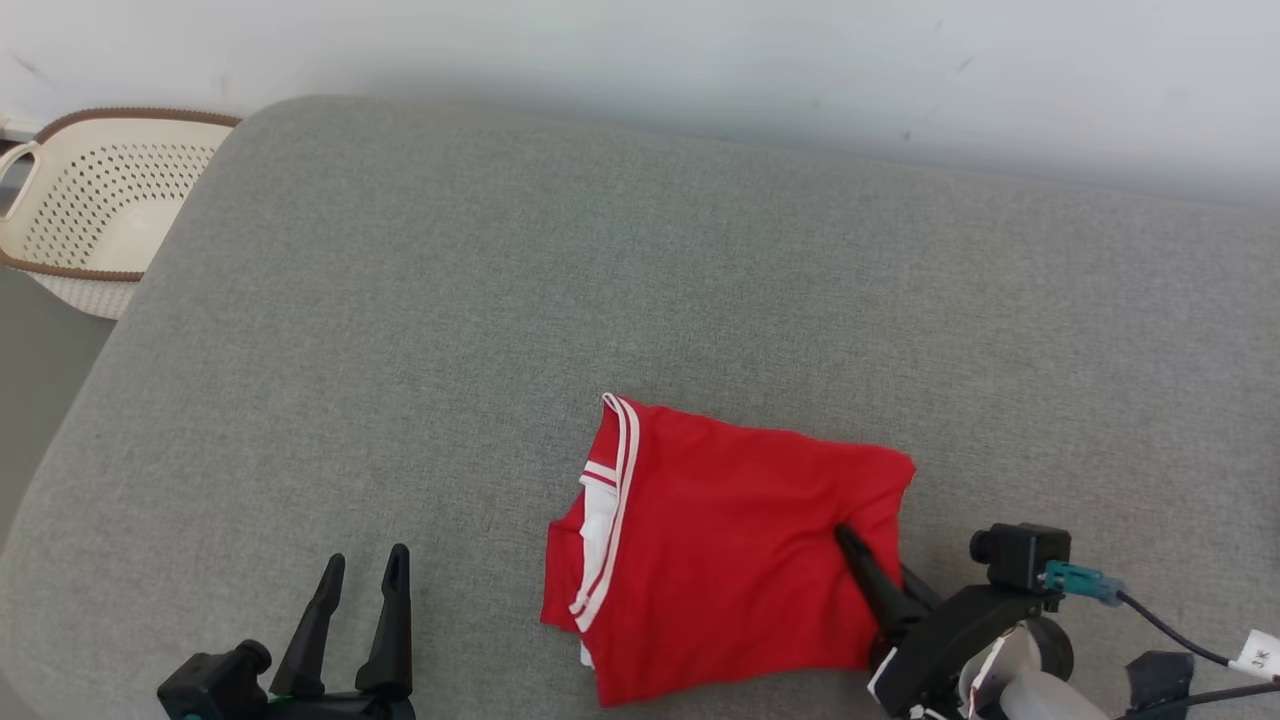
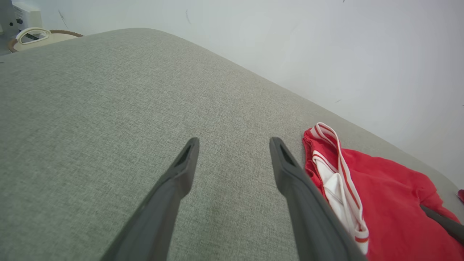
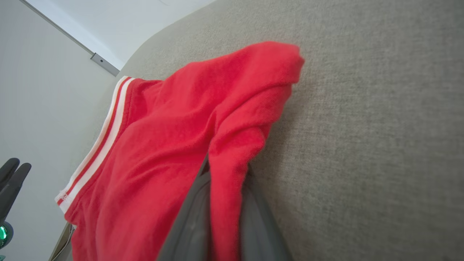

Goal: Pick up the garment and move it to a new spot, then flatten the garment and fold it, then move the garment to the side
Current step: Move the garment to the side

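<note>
The garment (image 1: 720,540), red with white-striped trim, lies folded on the grey cushion (image 1: 500,300) toward the front right. My right gripper (image 1: 850,540) is shut on the garment's right edge. In the right wrist view a fold of red fabric (image 3: 163,137) is pinched between the two dark fingers (image 3: 188,224). My left gripper (image 1: 360,570) stands open above the cushion to the garment's left, holding nothing. From the left wrist its gripper (image 2: 233,143) points over bare cushion, with the garment (image 2: 391,203) to its right.
A cream perforated basket (image 1: 100,200) with a brown rim sits on the floor past the cushion's far left corner. A pale wall runs behind the cushion. Wide bare cushion stretches left of and beyond the garment.
</note>
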### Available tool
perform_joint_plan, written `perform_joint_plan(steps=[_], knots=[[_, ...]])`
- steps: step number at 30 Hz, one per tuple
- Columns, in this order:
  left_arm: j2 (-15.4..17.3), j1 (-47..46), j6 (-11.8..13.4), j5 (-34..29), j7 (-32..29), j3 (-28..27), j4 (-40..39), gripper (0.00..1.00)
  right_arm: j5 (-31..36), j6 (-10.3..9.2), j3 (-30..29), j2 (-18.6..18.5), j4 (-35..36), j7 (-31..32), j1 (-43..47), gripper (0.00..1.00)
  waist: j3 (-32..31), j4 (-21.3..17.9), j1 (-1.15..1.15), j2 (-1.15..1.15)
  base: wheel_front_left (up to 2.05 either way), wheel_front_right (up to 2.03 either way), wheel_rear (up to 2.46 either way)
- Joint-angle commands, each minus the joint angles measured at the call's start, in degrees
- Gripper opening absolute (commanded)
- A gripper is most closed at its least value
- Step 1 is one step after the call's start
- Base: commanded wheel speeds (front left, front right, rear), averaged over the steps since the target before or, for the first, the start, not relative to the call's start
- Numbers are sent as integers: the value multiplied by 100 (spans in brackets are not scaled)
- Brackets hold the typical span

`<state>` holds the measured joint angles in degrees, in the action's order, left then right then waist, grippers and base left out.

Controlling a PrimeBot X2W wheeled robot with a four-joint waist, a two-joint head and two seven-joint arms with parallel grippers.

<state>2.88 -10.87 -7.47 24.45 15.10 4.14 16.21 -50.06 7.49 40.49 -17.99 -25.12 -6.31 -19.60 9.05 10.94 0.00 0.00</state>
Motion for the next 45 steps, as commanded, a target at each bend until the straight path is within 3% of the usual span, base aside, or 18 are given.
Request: perform_joint_plan(steps=[1, 8, 20, 31, 45], knots=[[7, 37, -3, -86, 5, -33, -4, 100, 26, 0, -42, -49, -43, -72, -70, 0, -46, -40, 0, 0, 0, 0, 0], [7, 200, -2, -268, 5, -37, -59, 100, 69, 0, -246, -42, -231, -322, -84, 0, -362, -441, 0, 0, 0, 0, 0], [6, 443, -2, -902, 5, -234, -344, 100, 306, 0, -194, 32, -373, -457, 91, 0, -774, -1864, 0, 0, 0, 0, 0], [6, 485, 33, -1285, 5, -334, -343, 100, 409, 0, -254, 157, -488, -601, 151, 0, -755, -2786, 0, 0, 0, 0, 0], [6, 426, 13, -1461, 5, -461, -376, 100, 337, 0, -233, 129, -469, -687, 164, 0, -532, -3468, 0, 0, 0, 0, 0]])
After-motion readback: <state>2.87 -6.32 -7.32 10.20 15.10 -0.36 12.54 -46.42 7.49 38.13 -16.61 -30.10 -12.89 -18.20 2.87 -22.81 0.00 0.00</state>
